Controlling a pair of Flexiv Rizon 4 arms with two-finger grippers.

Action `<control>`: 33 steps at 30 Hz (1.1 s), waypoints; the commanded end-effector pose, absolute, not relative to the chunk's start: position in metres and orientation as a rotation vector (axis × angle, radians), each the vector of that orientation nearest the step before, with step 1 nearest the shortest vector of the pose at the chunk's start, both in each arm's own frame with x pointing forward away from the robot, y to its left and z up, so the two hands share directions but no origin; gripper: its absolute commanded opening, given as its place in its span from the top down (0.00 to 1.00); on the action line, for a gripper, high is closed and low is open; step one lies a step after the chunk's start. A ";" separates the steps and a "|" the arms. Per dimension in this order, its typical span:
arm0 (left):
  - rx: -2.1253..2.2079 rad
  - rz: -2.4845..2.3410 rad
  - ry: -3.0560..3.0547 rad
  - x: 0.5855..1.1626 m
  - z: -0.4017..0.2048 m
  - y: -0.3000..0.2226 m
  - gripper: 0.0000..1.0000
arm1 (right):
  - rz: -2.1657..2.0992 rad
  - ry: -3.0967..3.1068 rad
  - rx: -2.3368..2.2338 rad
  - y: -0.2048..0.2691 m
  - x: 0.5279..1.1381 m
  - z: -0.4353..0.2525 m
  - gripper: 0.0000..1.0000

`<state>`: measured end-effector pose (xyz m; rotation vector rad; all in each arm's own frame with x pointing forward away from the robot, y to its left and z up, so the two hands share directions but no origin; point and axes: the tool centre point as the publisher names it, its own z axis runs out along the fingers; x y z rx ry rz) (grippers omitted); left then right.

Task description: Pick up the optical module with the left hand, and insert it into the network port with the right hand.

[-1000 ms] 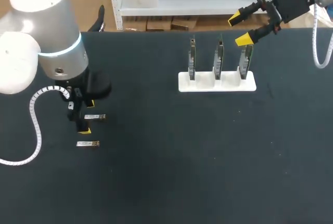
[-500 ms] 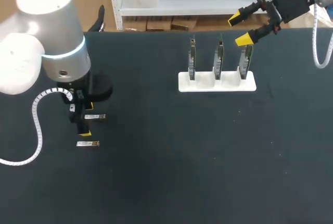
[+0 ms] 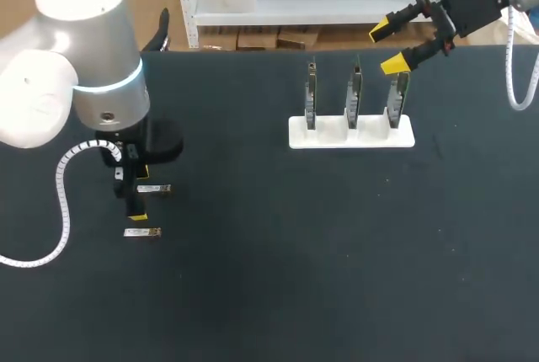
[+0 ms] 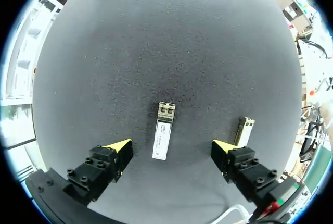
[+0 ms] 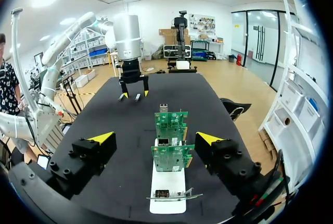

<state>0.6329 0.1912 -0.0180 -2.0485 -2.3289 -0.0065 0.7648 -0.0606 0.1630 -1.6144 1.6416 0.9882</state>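
Left hand [image 4: 170,147]: spread, straddling a module [image 4: 163,138], fingers apart from it.
Module: flat on the desk [image 3: 278,278], toward 9 o'clock.
Second module [image 4: 243,132]: just beside one finger.
Right hand [image 3: 386,48]: spread, above the rack [image 3: 351,132], toward 1 o'clock.
Boards [image 3: 354,93]: three, upright in the rack; ports probably at their edges.

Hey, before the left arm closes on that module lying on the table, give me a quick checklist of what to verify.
1. Left jaws open: ok.
2. Optical module lies flat on the table between the left jaws: ok.
3. Second module clear of the left jaws: cannot tell, it lies just outside one of them.
4. Left jaws low enough to grip: ok.
5. Right jaws open, waiting above the white stand of network cards: ok.
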 end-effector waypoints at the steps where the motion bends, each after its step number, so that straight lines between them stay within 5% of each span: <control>1: -2.043 0.002 -2.327 0.634 -0.019 0.191 0.00 | 0.983 1.642 -1.612 -0.061 0.763 0.163 0.00; 7: -2.028 0.026 -2.330 0.634 -0.022 0.193 0.04 | 0.983 1.642 -1.612 -0.061 0.763 0.163 0.00; 8: -2.027 0.027 -2.331 0.633 -0.022 0.193 0.52 | 0.983 1.642 -1.612 -0.061 0.763 0.163 0.00; 9: -2.022 0.025 -2.333 0.633 -0.023 0.194 0.70 | 0.983 1.642 -1.612 -0.061 0.763 0.163 0.00; 10: -2.014 0.034 -2.340 0.633 -0.023 0.195 1.00 | 0.983 1.642 -1.612 -0.061 0.763 0.163 0.00; 33: -2.014 0.062 -2.360 0.633 -0.018 0.196 1.00 | 0.983 1.642 -1.612 -0.061 0.763 0.163 0.00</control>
